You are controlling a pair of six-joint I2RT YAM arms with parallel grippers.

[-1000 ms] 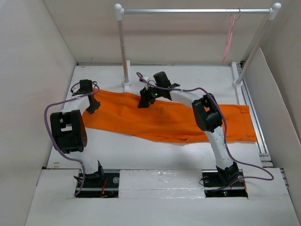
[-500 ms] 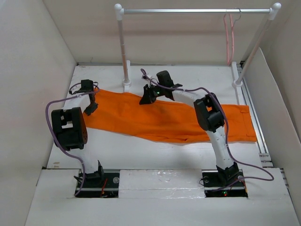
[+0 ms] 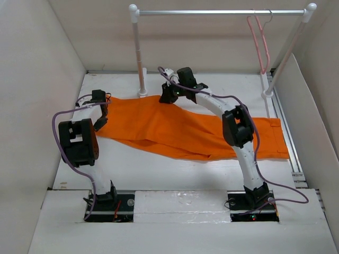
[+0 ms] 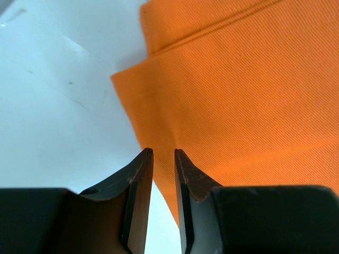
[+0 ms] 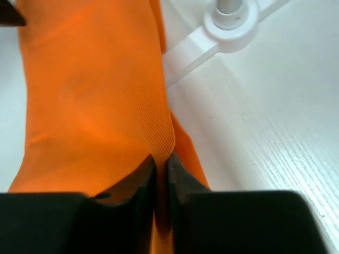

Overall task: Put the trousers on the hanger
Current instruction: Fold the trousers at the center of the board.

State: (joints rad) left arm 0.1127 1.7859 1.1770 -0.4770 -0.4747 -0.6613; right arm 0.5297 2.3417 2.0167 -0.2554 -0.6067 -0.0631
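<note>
Top external view has the orange trousers [image 3: 185,132] lying across the table [image 3: 159,169], from near its left edge to near its right edge. The pale-pink hanger [image 3: 259,45] hangs by its hook on the metal rail [image 3: 220,11] above the far right corner, well apart from the cloth. The right fingers [image 3: 168,97], near the far edge beside a rail post base [image 5: 230,16], are clenched on a raised ridge of the trousers' far edge. The left fingers [image 3: 101,119] sit at the trousers' left end with a narrow gap between them over the cloth's corner; whether they pinch it I cannot tell.
</note>
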